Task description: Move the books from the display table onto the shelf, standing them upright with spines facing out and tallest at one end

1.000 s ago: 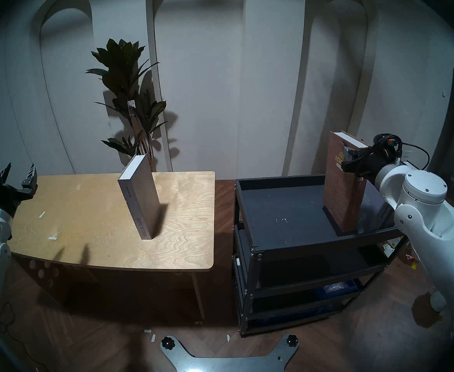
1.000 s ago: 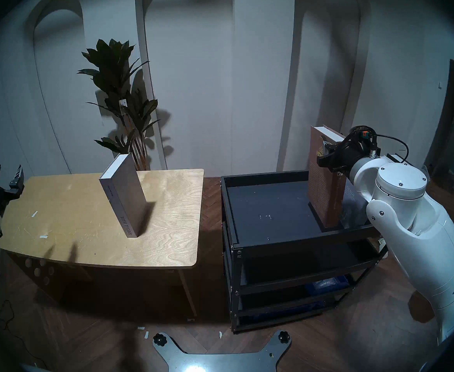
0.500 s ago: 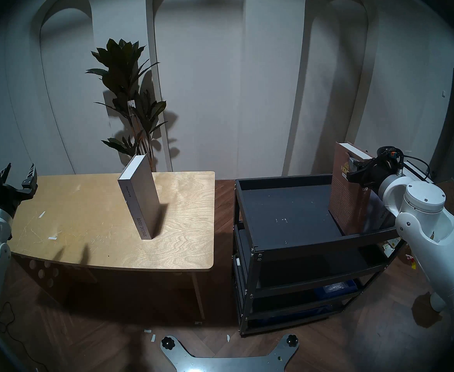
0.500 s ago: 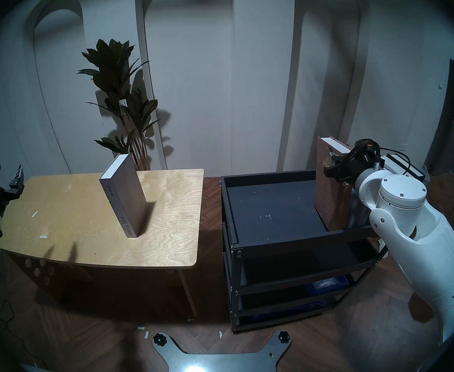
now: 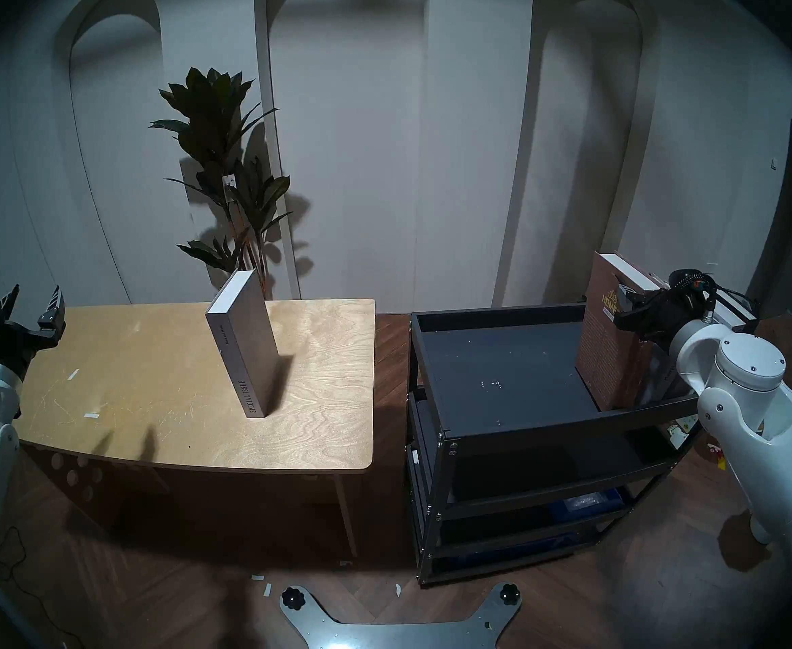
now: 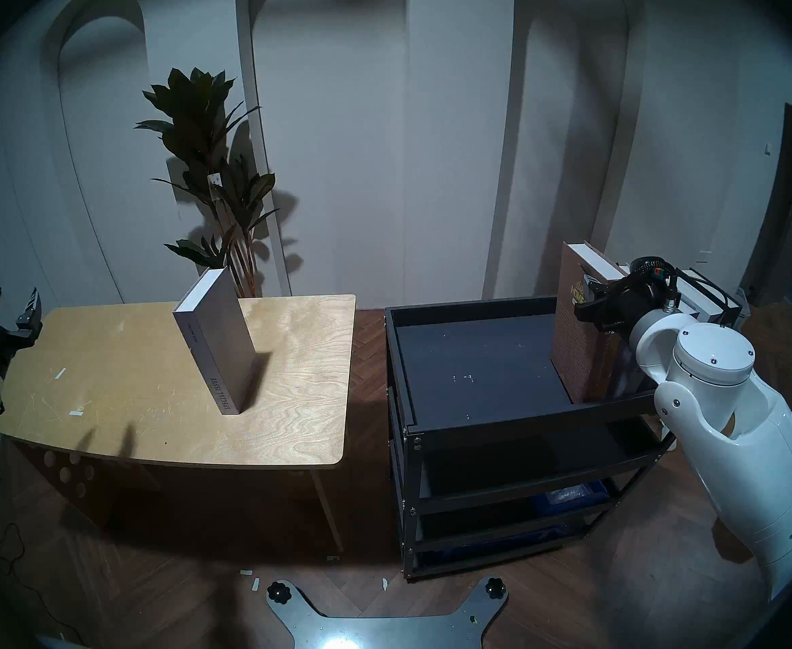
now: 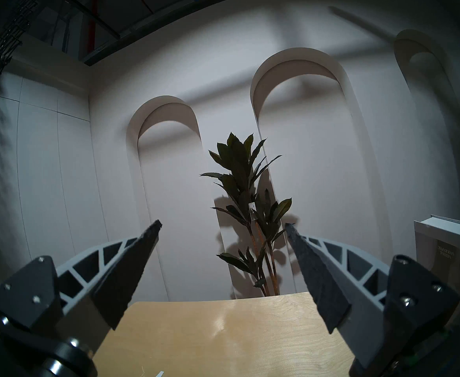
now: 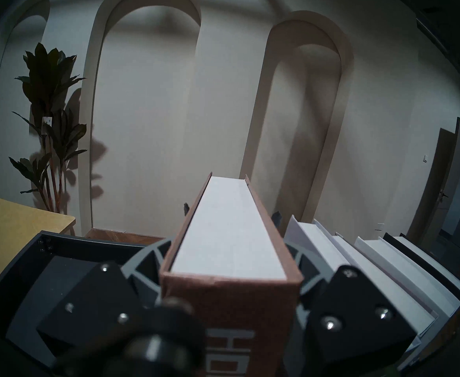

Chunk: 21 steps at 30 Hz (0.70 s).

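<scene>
My right gripper (image 5: 634, 304) is shut on a brown "HOMES" book (image 5: 601, 348), which stands upright at the right end of the black rack's top tray (image 5: 492, 313). In the right wrist view the fingers (image 8: 291, 252) clamp both covers of the brown book (image 8: 229, 240), with several white and black books (image 8: 359, 262) standing right beside it. A grey "SPECIAL ISSUE" book (image 5: 249, 348) stands upright on the plywood table (image 5: 150, 376). My left gripper (image 5: 35, 297) is open and empty off the table's left end.
A tall potted plant (image 5: 225, 165) stands behind the table. A strip of wood floor (image 5: 392, 353) separates the table from the rack. The rack has lower tiers (image 5: 539, 465). My base plate (image 5: 399, 627) lies on the floor in front.
My right gripper has carried the brown book to the right and down, up against the other books on the rack. The left arm and the grey book have not moved.
</scene>
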Each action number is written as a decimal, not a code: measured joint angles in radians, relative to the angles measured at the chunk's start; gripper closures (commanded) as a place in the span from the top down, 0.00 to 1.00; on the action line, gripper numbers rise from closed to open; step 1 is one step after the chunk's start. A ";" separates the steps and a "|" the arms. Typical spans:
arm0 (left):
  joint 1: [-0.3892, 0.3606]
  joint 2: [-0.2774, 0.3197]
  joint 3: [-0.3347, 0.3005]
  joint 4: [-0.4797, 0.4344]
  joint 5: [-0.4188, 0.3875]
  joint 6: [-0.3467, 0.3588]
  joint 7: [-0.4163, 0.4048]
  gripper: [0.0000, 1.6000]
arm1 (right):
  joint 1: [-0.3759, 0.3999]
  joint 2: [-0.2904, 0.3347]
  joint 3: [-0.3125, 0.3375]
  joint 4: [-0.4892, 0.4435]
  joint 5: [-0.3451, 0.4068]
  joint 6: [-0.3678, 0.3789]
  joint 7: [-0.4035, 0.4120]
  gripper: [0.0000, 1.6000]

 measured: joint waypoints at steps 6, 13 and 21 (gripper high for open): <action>0.000 0.000 0.000 0.000 0.000 0.000 0.000 1.00 | -0.035 -0.026 0.021 -0.004 -0.005 -0.020 -0.004 0.24; 0.000 0.000 0.000 0.000 0.000 0.000 0.000 1.00 | -0.052 -0.053 0.029 -0.007 -0.010 -0.044 -0.018 0.35; 0.000 0.000 0.000 0.000 0.000 0.000 0.000 1.00 | -0.050 -0.068 0.026 -0.002 -0.014 -0.060 -0.033 0.49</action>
